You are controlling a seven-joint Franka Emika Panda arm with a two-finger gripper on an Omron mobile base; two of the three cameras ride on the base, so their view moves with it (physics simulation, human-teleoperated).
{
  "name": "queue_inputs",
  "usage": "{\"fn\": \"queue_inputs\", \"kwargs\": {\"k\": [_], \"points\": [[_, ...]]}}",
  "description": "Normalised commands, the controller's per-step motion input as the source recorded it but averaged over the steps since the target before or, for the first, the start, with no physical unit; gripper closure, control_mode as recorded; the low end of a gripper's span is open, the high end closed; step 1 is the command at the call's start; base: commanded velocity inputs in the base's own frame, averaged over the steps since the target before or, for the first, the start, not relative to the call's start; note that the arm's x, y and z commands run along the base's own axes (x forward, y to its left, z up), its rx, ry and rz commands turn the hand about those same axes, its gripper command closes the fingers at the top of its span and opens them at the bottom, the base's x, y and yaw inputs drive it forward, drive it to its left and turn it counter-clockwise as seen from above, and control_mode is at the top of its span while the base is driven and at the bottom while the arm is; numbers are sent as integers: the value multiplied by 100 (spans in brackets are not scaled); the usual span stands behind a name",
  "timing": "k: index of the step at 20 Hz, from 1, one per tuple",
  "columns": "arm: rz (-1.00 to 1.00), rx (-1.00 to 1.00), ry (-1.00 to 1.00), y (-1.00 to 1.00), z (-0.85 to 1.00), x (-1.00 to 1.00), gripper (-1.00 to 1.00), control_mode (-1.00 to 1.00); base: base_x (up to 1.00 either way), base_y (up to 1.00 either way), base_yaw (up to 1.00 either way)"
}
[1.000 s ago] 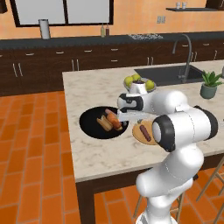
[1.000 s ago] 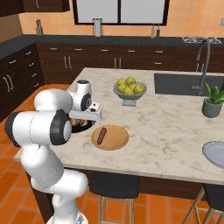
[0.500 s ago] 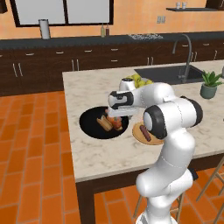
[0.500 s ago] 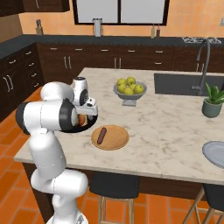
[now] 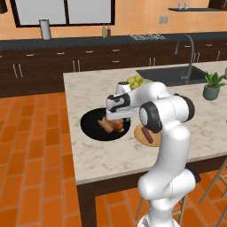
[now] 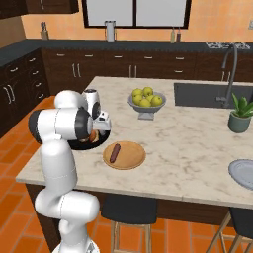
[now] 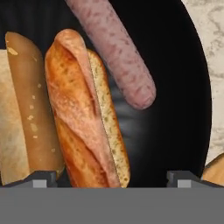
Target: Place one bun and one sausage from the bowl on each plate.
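In the hand view my open gripper (image 7: pixel 111 179) hangs low over the black bowl (image 7: pixel 175 87). A split golden bun (image 7: pixel 85 113) lies lengthwise between its fingertips (image 7: pixel 37 179). A second bun (image 7: pixel 30 105) lies beside it, and a pink sausage (image 7: pixel 116 48) rests further along. From the left base view the gripper (image 5: pixel 116 120) reaches down into the bowl (image 5: pixel 91 128). To its right the tan wood plate (image 5: pixel 138 138) carries one sausage (image 5: pixel 147 134). The pale grey plate (image 6: pixel 244 173) sits at the counter's far right.
A grey footed bowl of yellow-green fruit (image 6: pixel 146 101) stands behind the wood plate (image 6: pixel 131 159). The sink (image 5: pixel 170 75) with its tap and a potted plant (image 5: pixel 212 85) are at the back right. Stools stand under the counter's front edge.
The hand has swung left from beside the wood plate and come down over the bowl. Its jaws have stayed wide.
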Motion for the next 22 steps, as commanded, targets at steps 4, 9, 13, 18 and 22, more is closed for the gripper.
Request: {"fn": "queue_inputs", "kwargs": {"k": [4,9,13,18,22], "points": [[1,0,-2,21,-11,-1,-100,-100,0,0,0],[2,0,0,13,-11,0,-100,-100,0,0,0],[4,0,0,6,-21,0,-100,-100,0,0,0],[7,0,0,0,-28,1,-100,-100,0,0,0],[5,0,0,0,-23,0,-100,-100,0,0,0]]}}
